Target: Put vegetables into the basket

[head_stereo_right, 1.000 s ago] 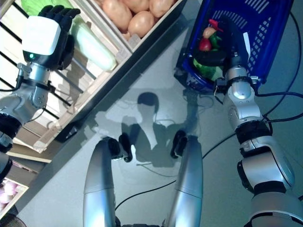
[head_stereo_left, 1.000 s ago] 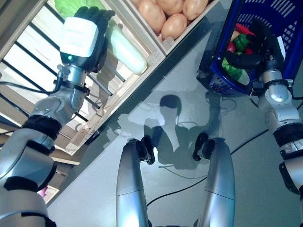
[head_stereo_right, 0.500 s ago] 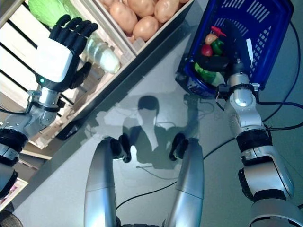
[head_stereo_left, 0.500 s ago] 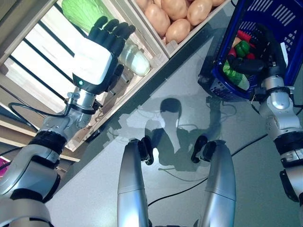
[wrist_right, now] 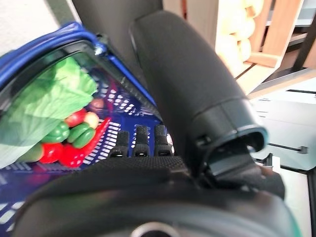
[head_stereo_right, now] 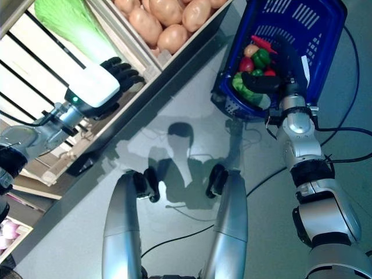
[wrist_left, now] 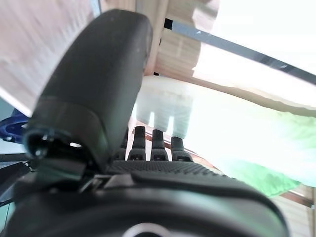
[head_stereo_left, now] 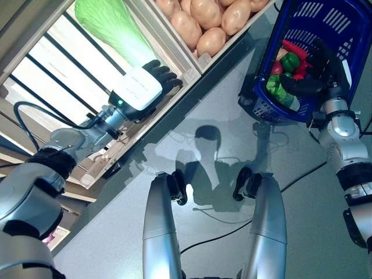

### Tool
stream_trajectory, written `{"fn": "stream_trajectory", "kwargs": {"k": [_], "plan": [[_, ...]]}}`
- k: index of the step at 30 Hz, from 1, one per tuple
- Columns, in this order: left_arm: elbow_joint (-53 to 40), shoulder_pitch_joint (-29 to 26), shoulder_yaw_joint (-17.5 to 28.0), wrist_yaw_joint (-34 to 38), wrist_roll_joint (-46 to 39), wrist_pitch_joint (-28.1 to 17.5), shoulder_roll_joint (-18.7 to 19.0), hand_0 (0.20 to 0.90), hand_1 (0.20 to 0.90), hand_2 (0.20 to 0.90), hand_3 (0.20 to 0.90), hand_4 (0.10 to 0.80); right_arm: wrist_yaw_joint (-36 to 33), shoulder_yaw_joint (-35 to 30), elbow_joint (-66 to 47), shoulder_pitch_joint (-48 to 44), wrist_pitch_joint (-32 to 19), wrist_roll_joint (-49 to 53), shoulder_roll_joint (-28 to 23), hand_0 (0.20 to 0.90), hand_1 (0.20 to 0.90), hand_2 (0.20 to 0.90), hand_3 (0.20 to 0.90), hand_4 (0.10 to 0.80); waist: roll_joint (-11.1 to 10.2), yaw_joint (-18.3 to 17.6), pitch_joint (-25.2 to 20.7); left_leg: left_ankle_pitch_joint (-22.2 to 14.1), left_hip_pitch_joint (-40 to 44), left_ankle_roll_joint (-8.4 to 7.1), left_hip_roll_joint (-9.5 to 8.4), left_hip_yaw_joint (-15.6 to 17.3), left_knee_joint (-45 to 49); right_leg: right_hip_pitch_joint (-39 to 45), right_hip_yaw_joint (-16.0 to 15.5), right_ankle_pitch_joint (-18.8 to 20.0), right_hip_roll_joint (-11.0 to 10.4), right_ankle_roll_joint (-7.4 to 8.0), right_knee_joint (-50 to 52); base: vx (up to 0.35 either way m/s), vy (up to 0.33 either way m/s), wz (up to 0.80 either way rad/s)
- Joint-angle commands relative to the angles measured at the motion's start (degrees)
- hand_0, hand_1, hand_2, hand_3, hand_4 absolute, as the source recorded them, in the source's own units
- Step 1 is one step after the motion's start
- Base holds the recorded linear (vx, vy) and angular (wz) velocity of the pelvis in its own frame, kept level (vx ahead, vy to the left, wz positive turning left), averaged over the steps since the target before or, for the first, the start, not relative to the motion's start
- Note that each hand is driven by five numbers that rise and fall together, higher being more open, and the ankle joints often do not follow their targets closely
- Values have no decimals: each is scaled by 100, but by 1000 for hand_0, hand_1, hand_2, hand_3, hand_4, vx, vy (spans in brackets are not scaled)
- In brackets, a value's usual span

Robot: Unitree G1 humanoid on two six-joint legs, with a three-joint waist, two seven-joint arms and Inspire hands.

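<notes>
A long green-and-white cabbage (head_stereo_left: 110,26) lies in a wooden crate at the upper left. My left hand (head_stereo_left: 139,93) is at its white stem end, fingers (head_stereo_left: 164,74) straight and pointing past it; the left wrist view shows the pale cabbage (wrist_left: 237,148) just beyond the fingers, nothing gripped. At the upper right my right hand (head_stereo_left: 317,81) is open over the blue basket (head_stereo_left: 343,29). Inside the basket lie a leafy green (head_stereo_left: 278,90), a green pepper (head_stereo_left: 290,61) and red peppers (head_stereo_left: 293,49).
A crate of potatoes (head_stereo_left: 203,23) sits beside the cabbage, parted from it by a wooden divider (head_stereo_left: 168,35). The slatted wooden shelf (head_stereo_left: 58,75) runs diagonally along the left. Grey floor (head_stereo_left: 232,116) lies between shelf and basket.
My left hand has dropped from over the cabbage to its stem end and turned flatter, uncovering the cabbage. The right hand is still over the basket. The camera shifted slightly.
</notes>
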Motion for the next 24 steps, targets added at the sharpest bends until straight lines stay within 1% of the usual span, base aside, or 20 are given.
{"fn": "stream_trajectory", "kwargs": {"k": [1, 3, 5, 8, 10, 11, 13, 15, 17, 20, 22, 24], "plan": [[397, -389, -109, -488, -474, 266, 113, 900, 900, 900, 900, 800, 220, -13, -87, -628, -544, 357, -345, 900, 900, 900, 900, 800, 150, -62, -228, -600, 449, -319, 126, -118, -366, 525, 168, 126, -226, 163, -637, 0, 0, 0], [458, -433, -133, -592, -445, 332, 97, 900, 900, 900, 900, 800, 224, -19, -71, -646, -561, 360, -326, 900, 900, 900, 900, 800, 142, -69, -215, -604, 420, -321, 133, -129, -346, 501, 176, 123, -220, 166, -621, 0, 0, 0], [590, -543, -199, -731, -558, 606, 35, 900, 900, 900, 900, 800, 282, 6, -36, -714, -561, 381, -314, 900, 900, 900, 900, 800, 122, -88, -204, -629, 313, -317, 157, -154, -238, 398, 209, 109, -206, 163, -534, -2, 4, -2], [800, -695, -216, -675, -548, 1007, -66, 900, 900, 900, 900, 800, 434, 48, -36, -791, -523, 376, -304, 900, 900, 900, 900, 800, 85, -100, -213, -662, 177, -306, 178, -189, -120, 258, 242, 92, -199, 154, -433, 0, 3, -1], [857, -750, -196, -671, -516, 1147, -70, 900, 900, 900, 900, 800, 474, 59, -62, -798, -527, 391, -308, 900, 900, 900, 900, 800, 72, -99, -214, -664, 132, -302, 185, -201, -85, 216, 246, 91, -197, 149, -408, 0, 0, -2], [942, -858, -198, -680, -429, 1301, -70, 900, 900, 900, 900, 800, 533, 68, -62, -820, -546, 412, -316, 900, 900, 900, 900, 800, 58, -101, -204, -657, 120, -297, 191, -204, -80, 207, 235, 94, -199, 141, -401, 4, 1, -5], [1020, -930, -211, -620, -353, 1363, -61, 900, 900, 900, 900, 800, 561, 80, -63, -854, -538, 422, -318, 900, 900, 900, 900, 800, 50, -108, -211, -657, 90, -295, 192, -215, -58, 180, 236, 85, -194, 134, -371, 7, 4, -6], [1127, -1052, -221, -722, -303, 1515, -88, 900, 900, 900, 900, 800, 616, 93, -35, -891, -540, 435, -306, 900, 900, 900, 900, 800, 38, -124, -228, -663, 25, -292, 212, -228, -9, 129, 241, 74, -188, 123, -334, 7, 10, -5], [1222, -1216, -307, -1000, -344, 1769, -121, 900, 900, 900, 900, 800, 650, 109, 8, -942, -538, 447, -296, 900, 900, 900, 900, 800, 48, -148, -237, -645, 2, -292, 215, -218, -25, 107, 252, 83, -181, 116, -337, 9, 25, -6], [1318, -1317, -335, -1265, -388, 1945, -145, 900, 900, 900, 900, 800, 650, 110, 10, -963, -528, 437, -304, 900, 900, 900, 900, 800, 54, -170, -254, -629, -40, -284, 228, -206, -18, 67, 266, 91, -181, 114, -324, 3, 9, -1], [1397, -1440, -400, -1552, -400, 2111, -171, 900, 900, 900, 900, 800, 687, 121, 65, -1006, -520, 410, -301, 900, 900, 900, 900, 800, 63, -192, -259, -610, -55, -282, 227, -195, -36, 48, 278, 104, -177, 115, -331, 1, 15, 0], [1491, -1546, -419, -1960, -451, 2376, -208, 900, 900, 900, 900, 800, 724, 160, 68, -1077, -503, 409, -322, 900, 900, 900, 900, 800, 61, -220, -250, -589, -94, -282, 248, -187, -38, 12, 282, 118, -169, 105, -335, -3, 36, -2]]}}
